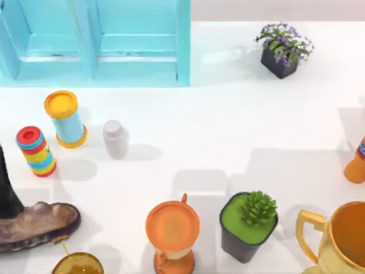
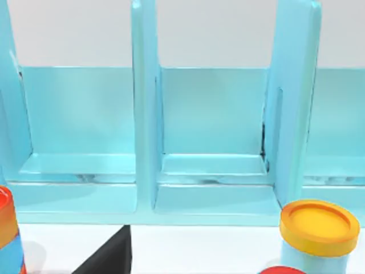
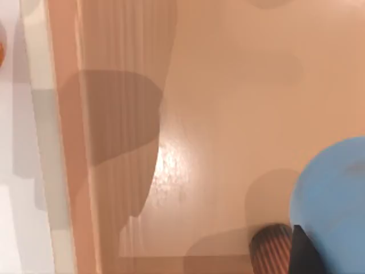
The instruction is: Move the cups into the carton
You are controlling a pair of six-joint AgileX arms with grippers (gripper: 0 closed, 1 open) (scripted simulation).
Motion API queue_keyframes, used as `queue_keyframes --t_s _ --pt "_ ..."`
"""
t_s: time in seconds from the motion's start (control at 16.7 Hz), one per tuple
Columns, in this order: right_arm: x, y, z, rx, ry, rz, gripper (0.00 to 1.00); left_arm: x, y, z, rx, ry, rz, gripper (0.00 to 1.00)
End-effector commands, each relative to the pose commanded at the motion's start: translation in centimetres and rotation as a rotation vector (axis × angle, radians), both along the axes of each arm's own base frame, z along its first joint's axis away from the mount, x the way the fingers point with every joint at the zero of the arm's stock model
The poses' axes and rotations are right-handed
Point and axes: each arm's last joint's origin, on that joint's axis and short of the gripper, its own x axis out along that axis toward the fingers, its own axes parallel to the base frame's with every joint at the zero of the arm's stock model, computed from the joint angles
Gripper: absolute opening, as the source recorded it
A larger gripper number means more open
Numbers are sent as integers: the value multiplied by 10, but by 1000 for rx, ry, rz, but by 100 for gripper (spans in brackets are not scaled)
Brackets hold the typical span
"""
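Close under the right gripper (image 3: 297, 257), the blue cup (image 3: 336, 200) hangs over the carton (image 3: 217, 114) floor, well inside its wall, but we cannot tell whether that gripper clasps it or has let go. Just beside the cup's edge sits a ribbed copper-brown shape (image 3: 269, 246), which is probably the other cup. We judge that the blue cup's long axis runs down toward the floor, though which end leads is hidden. Our right arm is plainly the nearer, while the left arm idles facing the blue rack (image 2: 211, 114).
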Motion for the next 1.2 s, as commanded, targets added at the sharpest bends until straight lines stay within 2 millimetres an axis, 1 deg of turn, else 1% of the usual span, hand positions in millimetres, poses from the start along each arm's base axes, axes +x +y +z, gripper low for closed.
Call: queue_keyframes --t_s 0.12,0.72,0.78,1.02,1.2 --pt "0 -1 -4 1 0 1 0 0 0 0 0 0 0 100" --pt "0 -10 -60 1 -2 -3 0 0 0 0 0 0 0 100" --pt "-1 -11 -63 2 0 -2 0 0 0 0 0 0 0 100" --pt "-1 -11 -63 2 0 -2 0 0 0 0 0 0 0 100" --pt "-1 -11 -63 2 0 -2 23 0 0 0 0 0 0 100"
